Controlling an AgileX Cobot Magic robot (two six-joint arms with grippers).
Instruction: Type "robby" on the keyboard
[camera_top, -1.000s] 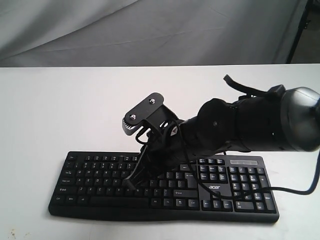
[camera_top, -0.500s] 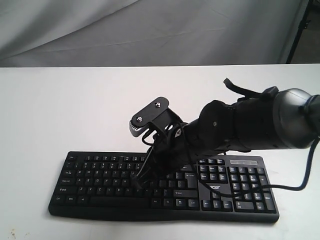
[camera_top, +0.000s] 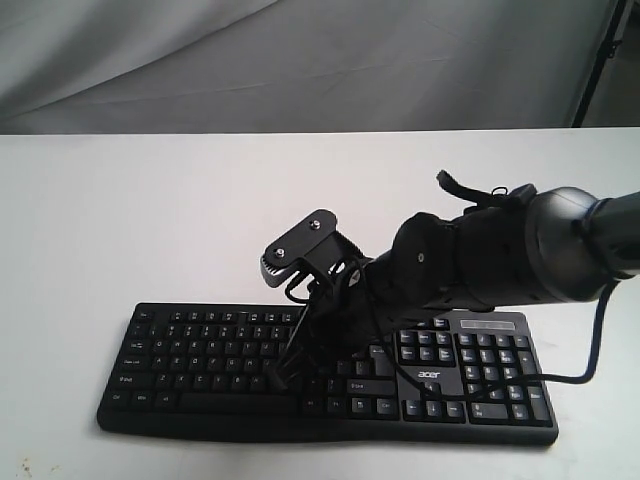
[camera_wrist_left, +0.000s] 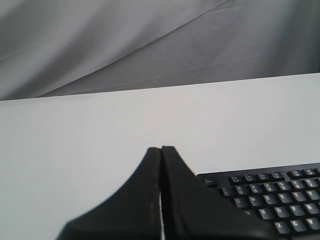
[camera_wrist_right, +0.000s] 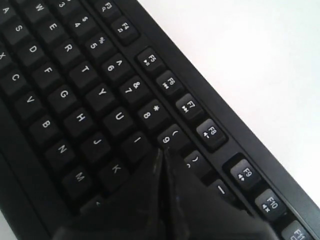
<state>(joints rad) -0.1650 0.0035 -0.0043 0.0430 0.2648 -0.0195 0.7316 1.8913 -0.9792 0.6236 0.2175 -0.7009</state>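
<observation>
Keyboard (camera_top: 200, 350) judged rigid, light plastic. It would likely skid on the smooth white table (camera_top: 150, 220) if shoved sideways, so presses should go straight down. No grasp needed. The place to touch is the centre of one keycap, with a closed fingertip used as a stylus. Keys look shallow and springy, so a light tap should do. The caps sit tight together, so an off-centre tip could catch a neighbour.

Looks: wide, black, full-size, with a numeric keypad on the right end and white legends. Small white "acer" mark between the letter block and the keypad. It lies flat along the near edge of the table, long side left to right, with grey cloth backdrop (camera_top: 300, 60) behind.

Right gripper (camera_top: 285, 372) reaches in from the right across the middle, fingers pressed together into one point, holding nothing. In the right wrist view the right gripper (camera_wrist_right: 160, 154) has its tip beside the 9 key, over the right part of the letter block (camera_wrist_right: 75, 100). The O key is probably hidden under it. Cannot tell if it touches a key or hangs just above.

Left gripper (camera_wrist_left: 160, 149) also clamped shut and empty, over bare table, with the keyboard's corner (camera_wrist_left: 270, 195) just beside it. It does not show in the exterior view.
</observation>
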